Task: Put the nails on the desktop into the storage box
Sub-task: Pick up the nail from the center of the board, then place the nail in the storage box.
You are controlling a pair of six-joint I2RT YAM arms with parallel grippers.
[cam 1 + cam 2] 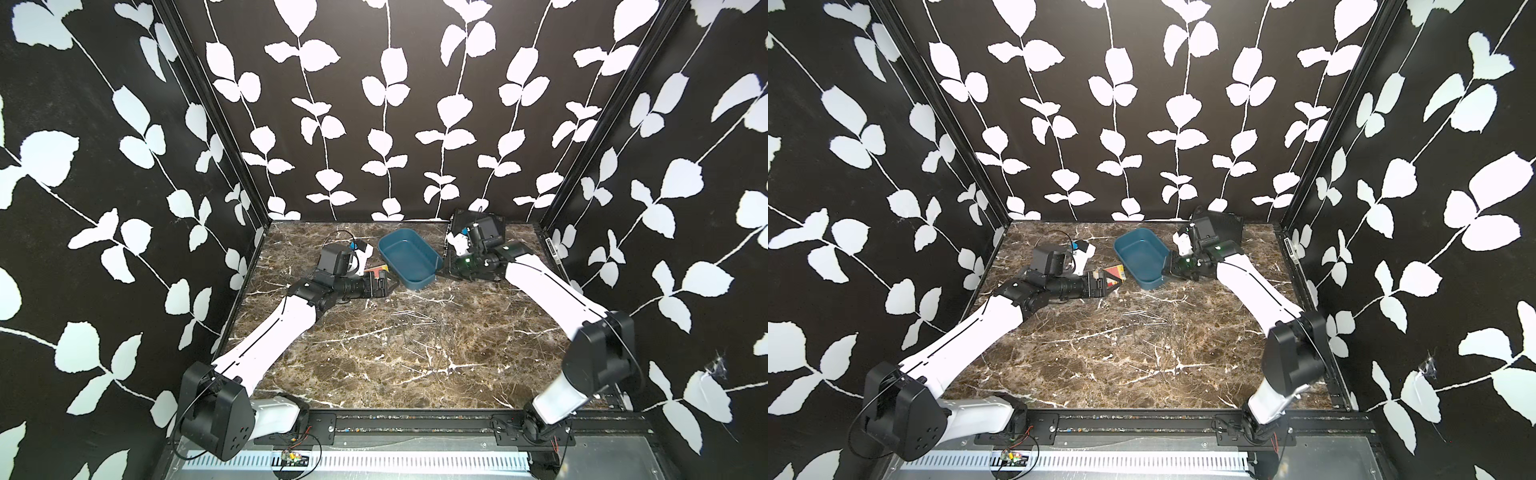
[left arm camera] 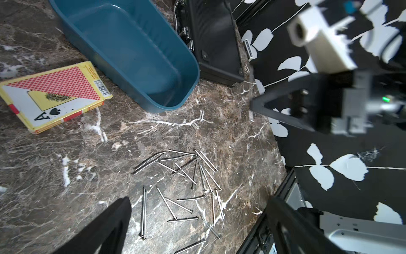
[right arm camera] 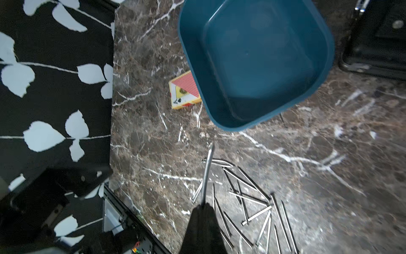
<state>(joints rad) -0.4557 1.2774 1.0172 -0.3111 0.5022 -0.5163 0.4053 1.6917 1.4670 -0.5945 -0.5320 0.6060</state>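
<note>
Holding one nail [image 3: 207,173] in my closed right gripper [image 3: 203,209], I must next lift it over the rim of the box [image 3: 191,66] at upper centre and let go, left gripper [image 2: 198,199] idle and wide open, the other nails [image 3: 248,198] lying lower right on the desktop [image 3: 153,143].

Nails [image 1: 1144,326] loose on the bench [image 1: 1059,374]
Blue tub [image 1: 1140,259] near the far edge, nails scattered mid-bench; left pincer [image 1: 1113,284] over a card box [image 1: 1116,272], right pincer [image 1: 1165,272] just beside the tub, black case [image 1: 1225,224] in the far right corner.
</note>
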